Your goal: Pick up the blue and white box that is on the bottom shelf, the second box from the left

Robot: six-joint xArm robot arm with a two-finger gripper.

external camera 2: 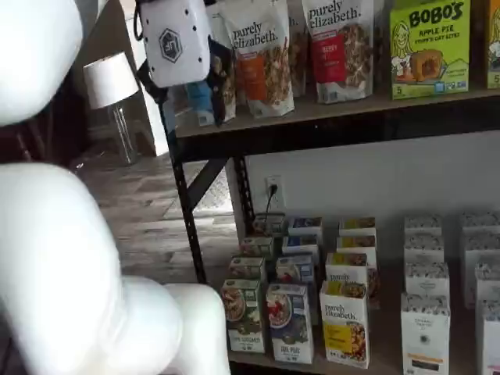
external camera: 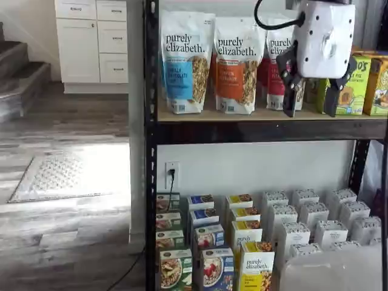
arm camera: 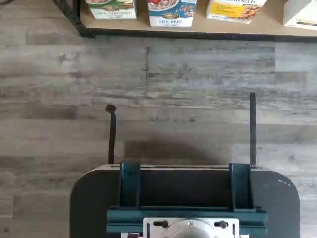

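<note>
The blue and white box [external camera: 216, 268] stands upright at the front edge of the bottom shelf [external camera 2: 391, 361], close to the green-and-white box [external camera: 175, 269] on one side and just beside the yellow-and-white box [external camera: 256, 265] on the other (rows of like boxes stand behind each). The gripper [external camera: 311, 97] hangs well above, level with the upper shelf's granola pouches [external camera: 185, 60], its fingers [external camera: 291, 91] apart and holding nothing.
</note>
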